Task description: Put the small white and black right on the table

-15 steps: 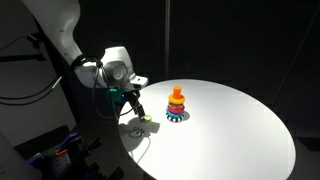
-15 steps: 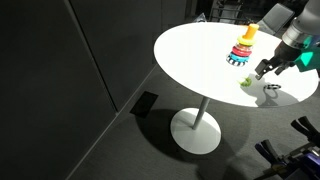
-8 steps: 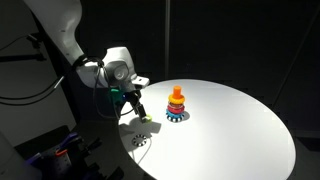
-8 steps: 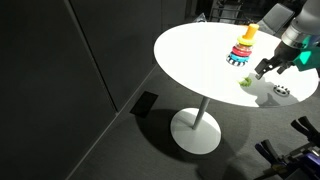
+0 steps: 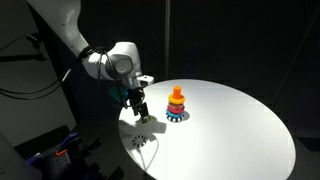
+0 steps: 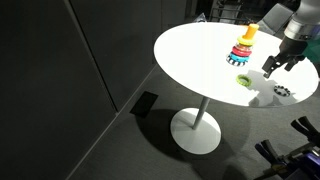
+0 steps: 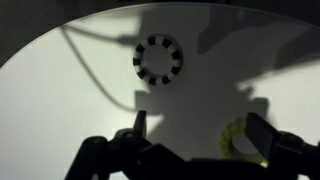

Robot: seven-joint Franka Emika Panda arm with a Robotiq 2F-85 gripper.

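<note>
Wrist view is looking straight down past my gripper (image 7: 197, 118) at the bottom edge of the picture. Its two dark fingers (image 7: 138, 128) are standing wide apart and nothing is sitting between them. Just beside one finger, a yellow-green ring (image 7: 238, 142) is lying flat in shadow, partly hidden by that finger. Farther up the picture, the small white and black ring (image 7: 158, 60) is lying flat on the white table (image 7: 60, 80), well clear of both fingers.

In an exterior view the gripper (image 5: 141, 108) is hovering above the table, and the checkered ring (image 5: 141, 143) is resting near the rim, on the side closest to the robot. Beyond it, toward the middle of the table, the ring-stack toy (image 5: 177, 103) is standing upright with its coloured rings on.

I am judging that the placing itself is done and that I am now clearing away. To do that well, I am planning to lift straight up with the fingers kept apart. I am avoiding any sideways sweep, because the yellow-green ring is lying so close to one finger. The white and black ring is also sitting near the edge, where a nudge could push it off
</note>
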